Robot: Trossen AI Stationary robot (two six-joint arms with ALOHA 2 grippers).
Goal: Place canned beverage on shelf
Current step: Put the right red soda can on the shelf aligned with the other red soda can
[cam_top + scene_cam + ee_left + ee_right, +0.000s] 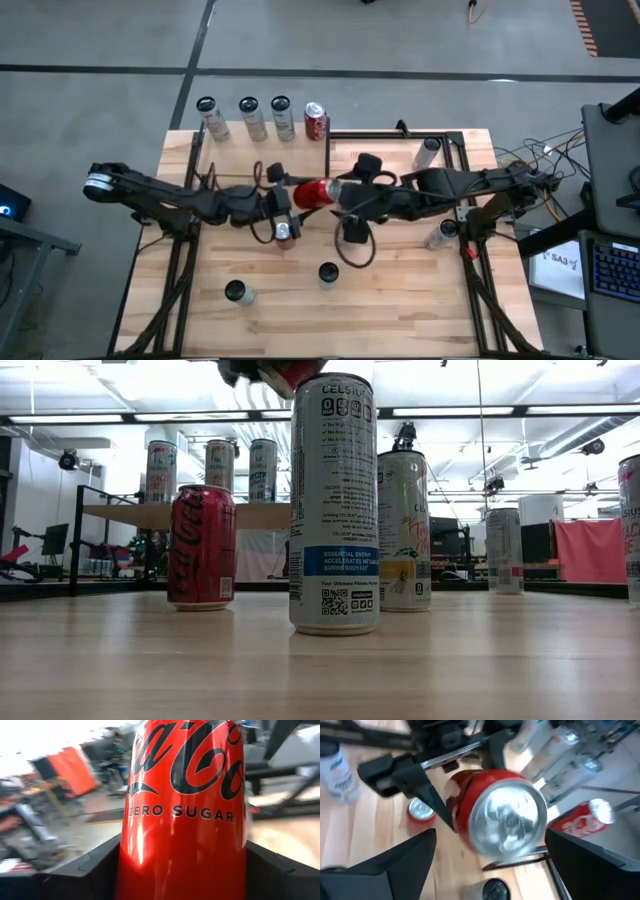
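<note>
1. The left gripper point(283, 199) holds a red Coca-Cola Zero Sugar can point(314, 192) on its side above the desk point(400, 300); the fingers point(95, 865) clamp both can walls.
2. The right gripper point(343, 195) faces the can's end; its fingers point(405, 857) stand wide, apart from the can.
3. The shelf point(395, 155) lies just beyond the fingers, carrying three slim cans and a red Coca-Cola can point(428, 152).

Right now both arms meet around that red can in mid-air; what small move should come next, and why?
Probably the right gripper backs off: its fingers stand wide of the Coca-Cola Zero Sugar can, while the left gripper clamps it. The left arm could then carry it toward the shelf.
</note>
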